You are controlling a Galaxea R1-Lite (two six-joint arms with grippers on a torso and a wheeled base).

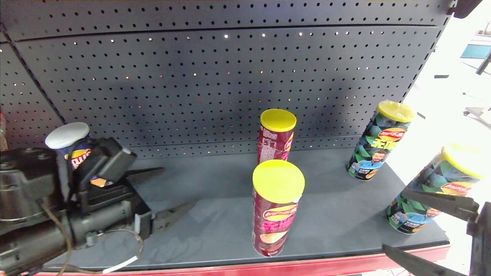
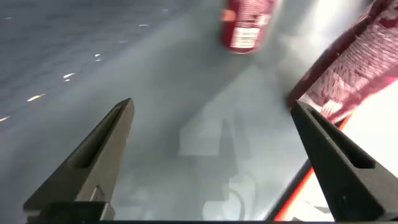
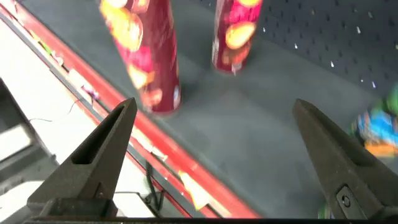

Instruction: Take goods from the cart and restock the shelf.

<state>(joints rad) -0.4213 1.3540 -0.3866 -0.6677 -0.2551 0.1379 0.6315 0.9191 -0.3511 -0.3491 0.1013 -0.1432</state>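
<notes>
Two maroon chip cans with yellow lids stand mid-shelf, one at the front (image 1: 277, 209) and one behind it (image 1: 276, 138). Two green-and-black cans stand on the right, one at the back (image 1: 378, 142) and one at the front corner (image 1: 433, 191). A blue can with a pale lid (image 1: 71, 147) stands at the left, partly hidden by my left arm. My left gripper (image 1: 168, 195) (image 2: 211, 118) hangs open over bare shelf, left of the maroon cans (image 2: 245, 25). My right gripper (image 1: 393, 220) (image 3: 214, 111) is open at the shelf's front right, holding nothing, beside the corner can (image 3: 379, 130).
The dark shelf board (image 1: 337, 207) has a red front edge (image 1: 307, 264) and a perforated back panel (image 1: 230, 84). Bare board lies between the blue can and the maroon cans, and between the maroon and green cans. The shelf ends at the right past the green cans.
</notes>
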